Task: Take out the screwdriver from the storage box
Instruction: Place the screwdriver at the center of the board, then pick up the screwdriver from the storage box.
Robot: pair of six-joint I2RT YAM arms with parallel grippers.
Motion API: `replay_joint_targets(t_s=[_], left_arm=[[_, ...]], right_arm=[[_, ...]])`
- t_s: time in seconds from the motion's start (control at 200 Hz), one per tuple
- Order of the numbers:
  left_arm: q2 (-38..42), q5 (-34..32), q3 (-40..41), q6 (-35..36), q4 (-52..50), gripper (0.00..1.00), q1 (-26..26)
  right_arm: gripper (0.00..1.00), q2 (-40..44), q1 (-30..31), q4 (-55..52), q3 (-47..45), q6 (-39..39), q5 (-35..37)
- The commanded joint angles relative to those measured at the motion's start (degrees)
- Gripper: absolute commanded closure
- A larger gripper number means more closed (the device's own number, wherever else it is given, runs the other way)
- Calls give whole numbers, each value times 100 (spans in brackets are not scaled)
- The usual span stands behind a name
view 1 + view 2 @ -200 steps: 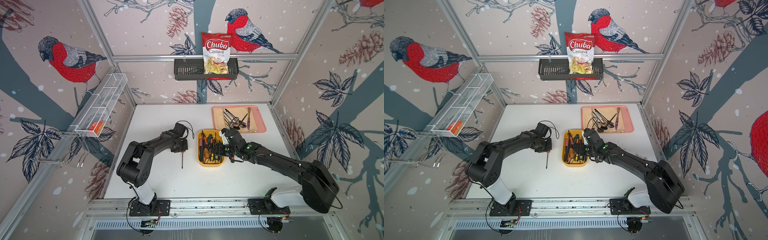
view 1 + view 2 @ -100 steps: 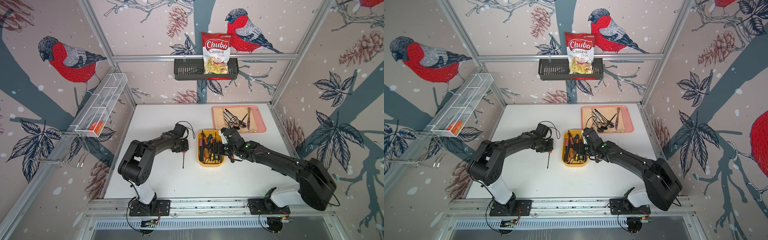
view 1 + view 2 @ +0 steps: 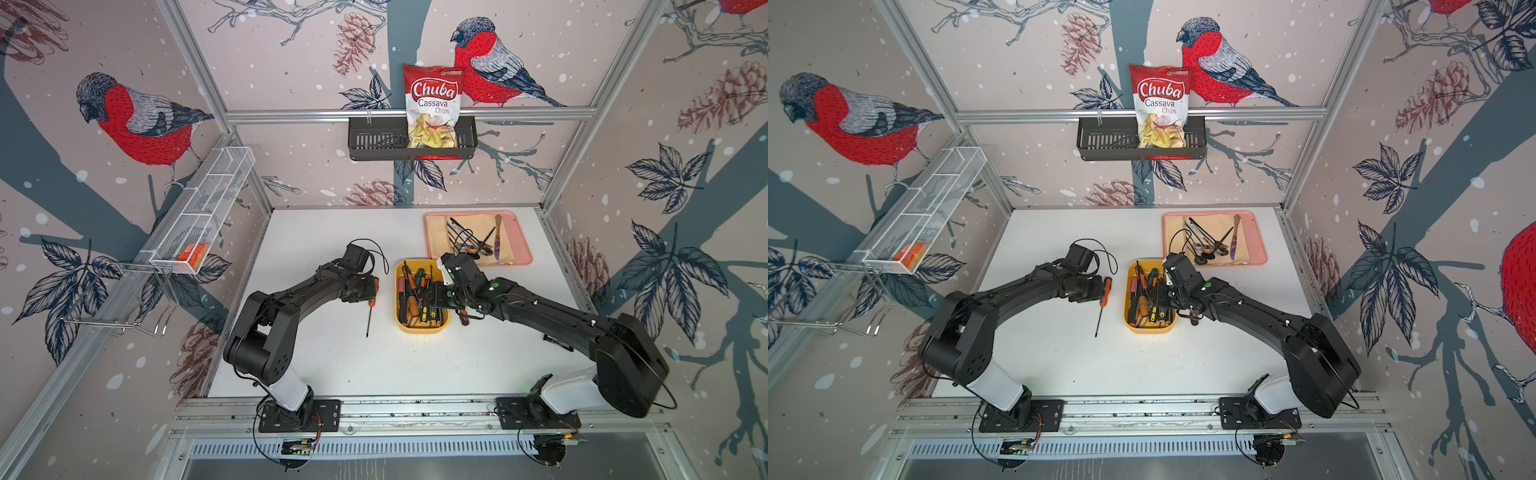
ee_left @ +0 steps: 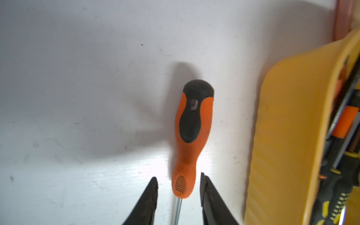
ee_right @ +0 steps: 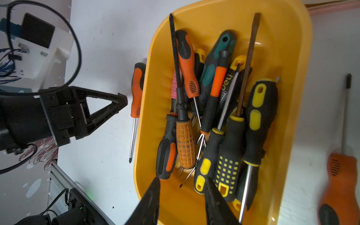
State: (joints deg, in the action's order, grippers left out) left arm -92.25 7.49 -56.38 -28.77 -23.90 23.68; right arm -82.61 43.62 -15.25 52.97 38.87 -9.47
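Finding: you have the screwdriver (image 4: pixel 191 124) out of the storage box (image 5: pixel 292 48). It lies flat on the white surface (image 3: pixel 332 365), just beside the box's long side toward your left arm. Its handle points to the back wall and its tip to the arm bases.

Your left tool (image 4: pixel 178 176) has its fingers apart, one on each side of the handle's shaft end. Bare surface shows in both gaps, and neither finger touches the handle in the wrist view.

Your right tool (image 5: pixel 182 178) hangs over the middle of the box, fingers apart, with nothing clamped between them.

The box holds a heap of other screwdrivers (image 5: pixel 214 116). A second orange screwdriver (image 5: pixel 340 175) lies on the surface beside the box's opposite side.
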Motion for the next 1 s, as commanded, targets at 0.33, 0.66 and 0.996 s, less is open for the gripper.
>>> replay_joint_targets(t_s=[0.33,0.66,0.996], left_arm=[[1252,1027,381,-82,175,56,-21],[1908,1566,767,-97,228,56,-20],[2245,1824,996,-109,299,56,-20]], right_arm=[[58,-844,224,-660,752,-46,310],[58,-1415,358,-922,1236,-55,415],[58,-1839,437,-1165,1600,-29,550]])
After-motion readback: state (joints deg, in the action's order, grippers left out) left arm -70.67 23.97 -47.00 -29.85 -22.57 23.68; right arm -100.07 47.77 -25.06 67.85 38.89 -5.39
